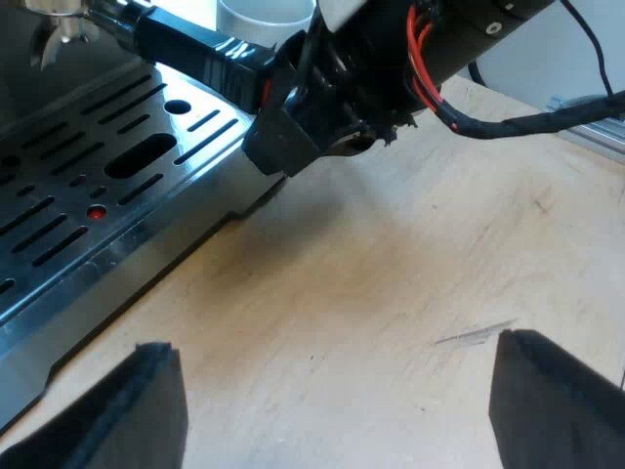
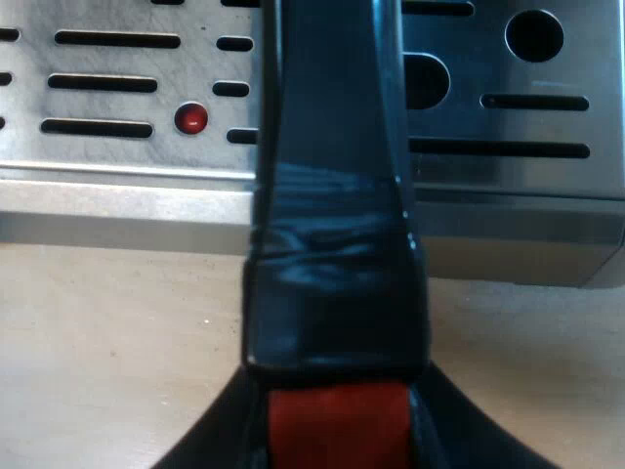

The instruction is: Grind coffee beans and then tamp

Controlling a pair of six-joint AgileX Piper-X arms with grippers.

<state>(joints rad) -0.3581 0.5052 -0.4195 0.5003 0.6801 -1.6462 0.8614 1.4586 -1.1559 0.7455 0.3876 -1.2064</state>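
Observation:
The metal holder's dark handle (image 2: 332,195) runs out over the espresso machine's slotted drip tray (image 2: 117,98), its red end (image 2: 337,430) nearest the camera. My right gripper (image 2: 337,391) is shut on the handle close to that red end, a black finger (image 2: 220,435) on each side. From the left wrist view, the same handle (image 1: 186,39) reaches from the machine's front to the right gripper (image 1: 293,117), above the tray's edge. My left gripper (image 1: 337,410) hangs open over bare wooden table (image 1: 391,274) beside the tray, with nothing between its fingers.
A white mug (image 1: 264,15) stands beyond the handle, near the drip tray (image 1: 88,195). A small red dot (image 2: 190,119) sits among the tray's slots. The tray's metal rim (image 2: 117,210) meets the wooden table just under the handle.

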